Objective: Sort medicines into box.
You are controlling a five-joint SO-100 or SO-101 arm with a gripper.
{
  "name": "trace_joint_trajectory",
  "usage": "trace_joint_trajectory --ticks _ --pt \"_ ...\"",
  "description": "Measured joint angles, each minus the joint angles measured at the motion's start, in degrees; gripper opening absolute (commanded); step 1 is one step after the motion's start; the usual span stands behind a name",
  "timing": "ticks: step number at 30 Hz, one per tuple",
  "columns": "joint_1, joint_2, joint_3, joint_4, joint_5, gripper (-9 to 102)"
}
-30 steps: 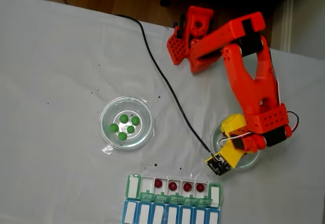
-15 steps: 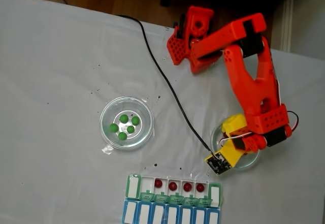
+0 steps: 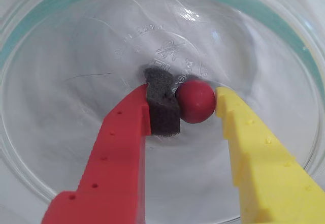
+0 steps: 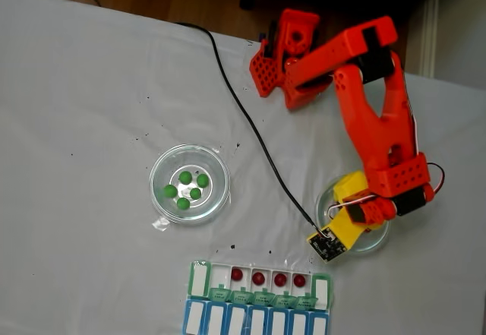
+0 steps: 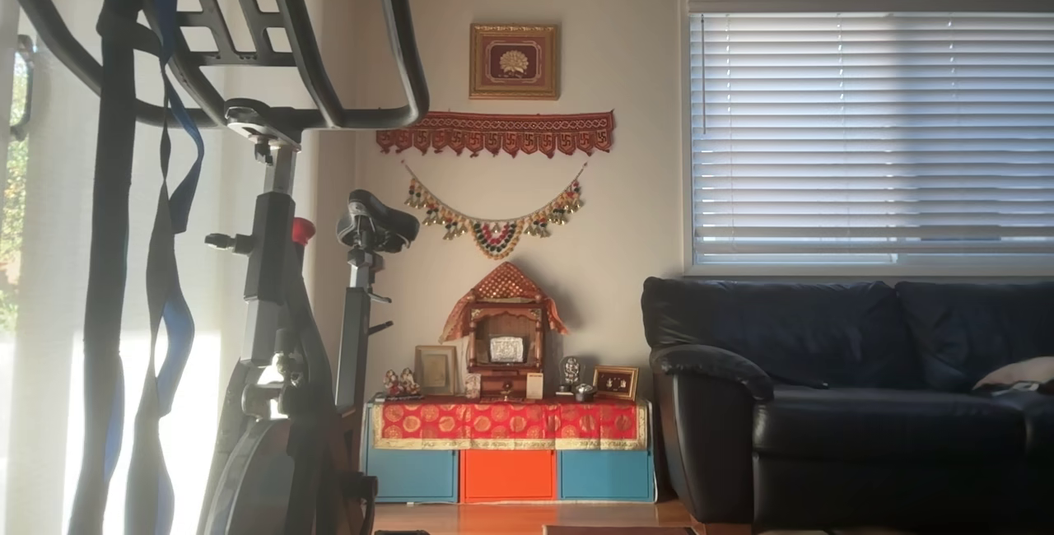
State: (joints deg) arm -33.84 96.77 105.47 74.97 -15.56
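A dark red pill point(image 3: 195, 101), round and smooth like a bead with a soft matte sheen, sits just right of the centre of the wrist view, on the floor of a clear glass dish point(image 3: 61, 132) with raised lettering moulded in its base and a greenish tint along its rim. The gripper point(image 3: 193, 107) brackets the pill closely: a grey foam pad point(image 3: 161, 102) on the red finger point(image 3: 119, 163) touches the pill's left side, while the yellow finger point(image 3: 254, 148) stands just beside its right side; whether that one touches cannot be told. The jaws are narrow, about a pill's width apart.

In the fixed view this dish point(image 4: 377, 241) lies at the lower right of the frame, mostly covered by the orange arm point(image 4: 380, 122) that reaches down into it. To its lower left, at the bottom edge, the box point(image 4: 199, 280) shows a white row with green lids folded open; four dark red pills point(image 4: 237, 273) lie one to a compartment, side by side in the middle of that row, and a blue row adjoins it below. A second glass dish point(image 4: 161, 166) at centre left holds five green pills point(image 4: 185, 177) clustered near its middle. All rests on a white cloth point(image 4: 91, 84), and a black cable point(image 4: 243, 122) runs diagonally across it to the wrist.

The other view shows a living room with an exercise bike point(image 5: 280, 272) and a dark sofa point(image 5: 823, 387).
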Motion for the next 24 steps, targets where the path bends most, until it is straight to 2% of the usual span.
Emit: trace_joint_trajectory --ticks 12,24 --pt "0.2 3.4 1.5 -1.1 1.8 1" --pt "7.6 23.5 1.8 -1.1 8.6 1"
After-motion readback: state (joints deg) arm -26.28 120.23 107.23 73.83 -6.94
